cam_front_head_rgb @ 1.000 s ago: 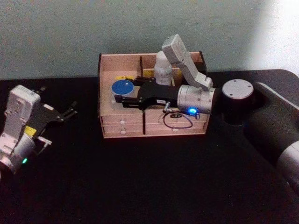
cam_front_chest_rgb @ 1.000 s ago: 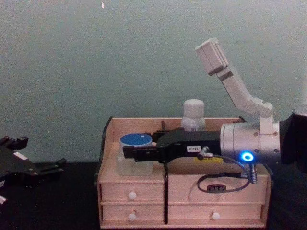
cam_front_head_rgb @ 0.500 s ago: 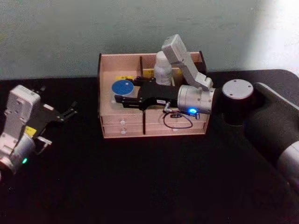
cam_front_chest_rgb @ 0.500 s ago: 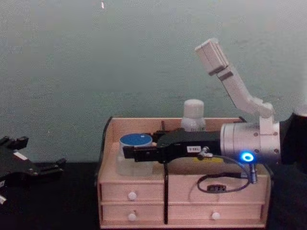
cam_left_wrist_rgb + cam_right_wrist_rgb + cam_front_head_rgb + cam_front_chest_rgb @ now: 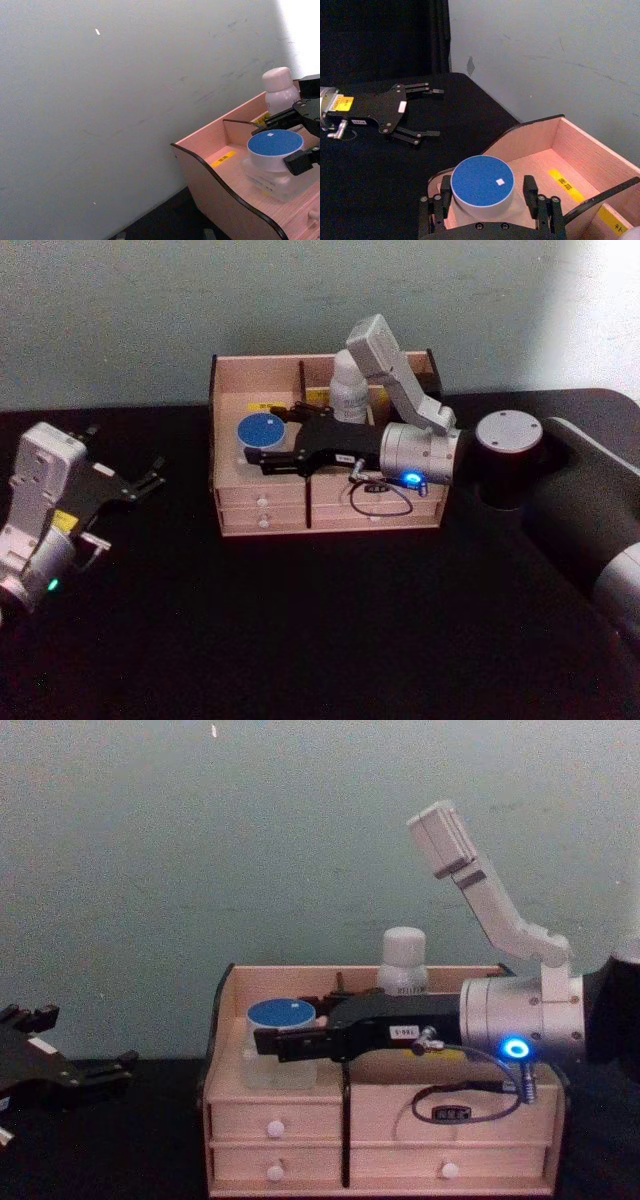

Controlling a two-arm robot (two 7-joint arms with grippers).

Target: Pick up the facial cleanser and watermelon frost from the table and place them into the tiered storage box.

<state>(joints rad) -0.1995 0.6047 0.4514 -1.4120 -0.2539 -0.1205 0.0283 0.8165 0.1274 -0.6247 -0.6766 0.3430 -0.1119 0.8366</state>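
Observation:
The watermelon frost [image 5: 257,430], a squat clear jar with a blue lid, sits on the left shelf of the tiered storage box [image 5: 262,372]. My right gripper [image 5: 258,438] reaches in from the right, its black fingers [image 5: 530,190] opening around the jar [image 5: 481,186]. The chest view shows the jar's base [image 5: 279,1065] resting on the shelf above the drawers [image 5: 300,1120]. The facial cleanser [image 5: 347,390], a white capped bottle, stands upright in the rear compartment behind my right wrist. My left gripper [image 5: 153,476] hovers open above the table left of the box.
The box stands against the pale wall at the back of the black table. A black cable loop [image 5: 378,500] hangs from my right wrist in front of the right drawers. A dark divider [image 5: 302,380] splits the box's upper tier.
The right gripper has opened wider around the jar. The left arm has barely moved.

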